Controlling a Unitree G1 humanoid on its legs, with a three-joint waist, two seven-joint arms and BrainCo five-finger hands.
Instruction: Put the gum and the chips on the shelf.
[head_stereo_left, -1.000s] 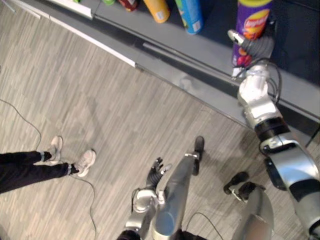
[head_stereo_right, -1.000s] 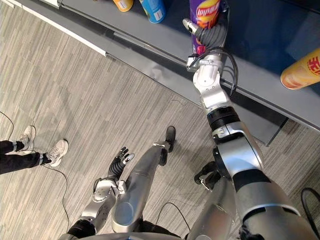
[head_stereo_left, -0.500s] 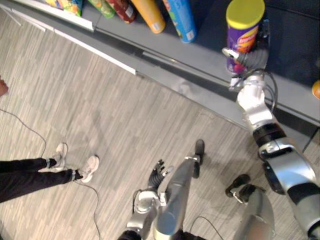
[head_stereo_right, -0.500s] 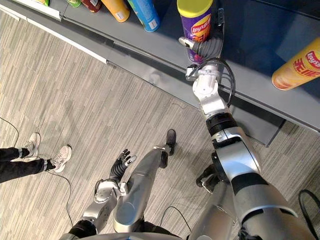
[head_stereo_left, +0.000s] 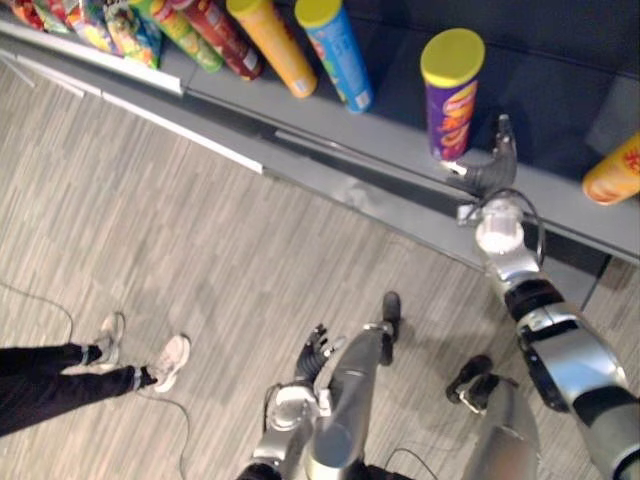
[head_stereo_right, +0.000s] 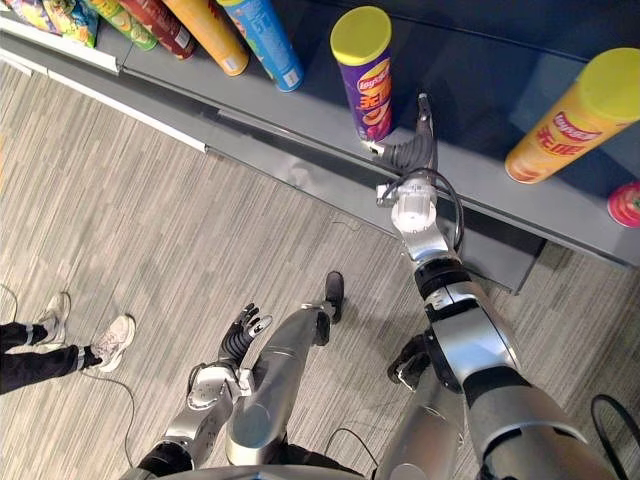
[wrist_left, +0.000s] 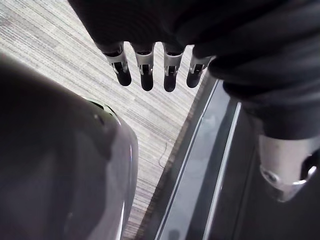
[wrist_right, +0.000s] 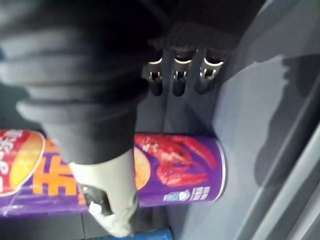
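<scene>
"Chips tube, purple cardboard with a yellow lid: where is it?"
"Upright on the dark grey shelf, between a blue tube on its left and an orange tube with a yellow lid on its right."
"The right hand?"
"Just right of the purple tube's base, fingers straight, thumb spread toward it, gripping nothing. Contact cannot be told."
"The left hand?"
"Well below the tube, over the striped grey floor, fingers relaxed and apart."

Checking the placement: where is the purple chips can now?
In the right eye view, the purple chips can stands upright on the grey shelf, right of the blue can, with the open right hand beside it.
</scene>
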